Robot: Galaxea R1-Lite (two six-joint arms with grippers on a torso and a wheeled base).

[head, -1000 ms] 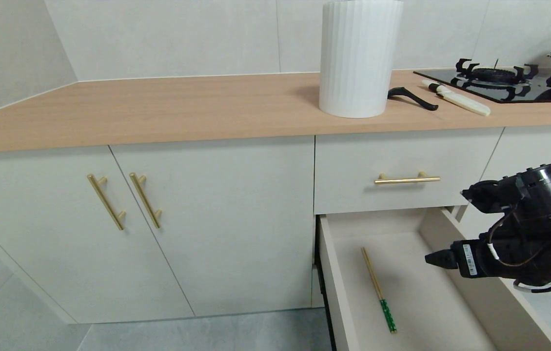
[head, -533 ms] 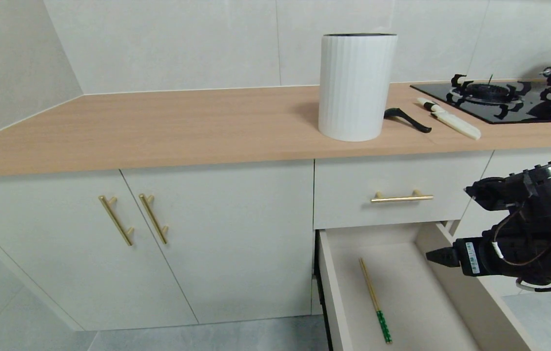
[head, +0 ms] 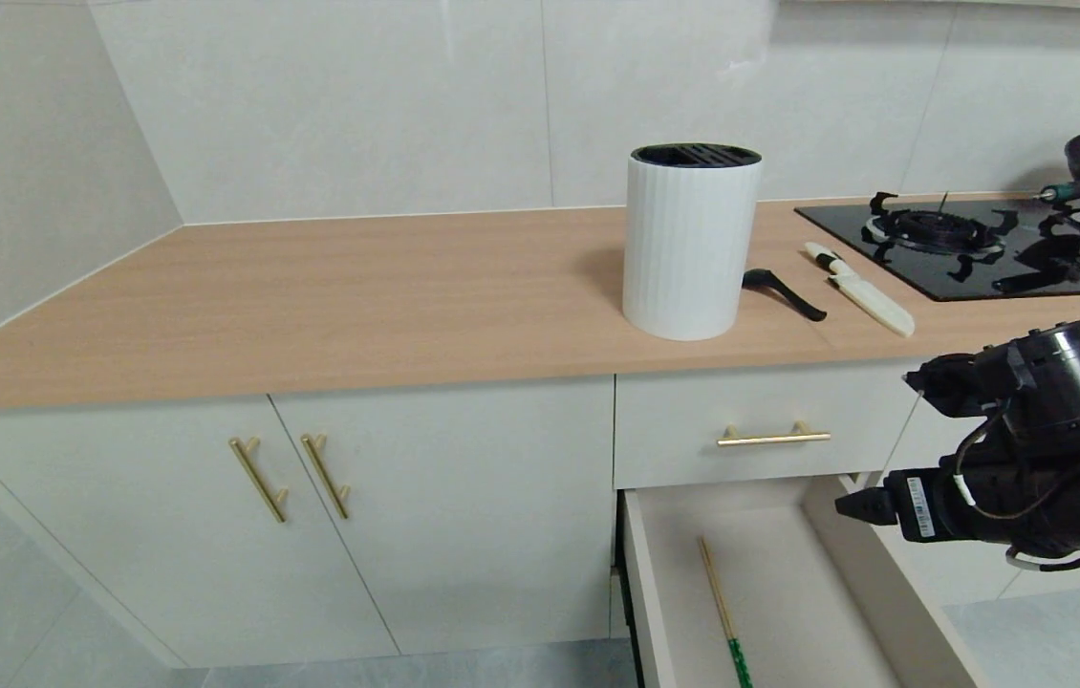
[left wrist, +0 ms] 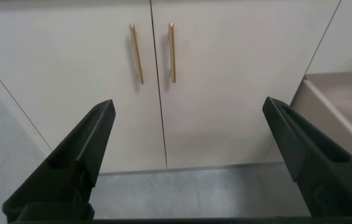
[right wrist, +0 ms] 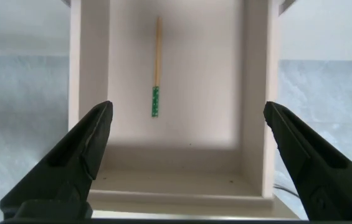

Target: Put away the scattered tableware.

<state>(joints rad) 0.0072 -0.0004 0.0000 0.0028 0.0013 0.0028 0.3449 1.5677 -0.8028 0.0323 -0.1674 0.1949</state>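
Chopsticks (head: 720,612) lie inside the open drawer (head: 640,583) as the right gripper (right wrist: 188,111) hangs above it, fingers spread and empty; the knife (head: 860,290) and black-handled utensil (head: 784,291) on the counter (head: 358,296) above the drawer look next, calling for a lift and reach, the left gripper (left wrist: 188,106) with fingers spread too

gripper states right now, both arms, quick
left gripper: open, holding nothing
right gripper: open, holding nothing, over the open drawer
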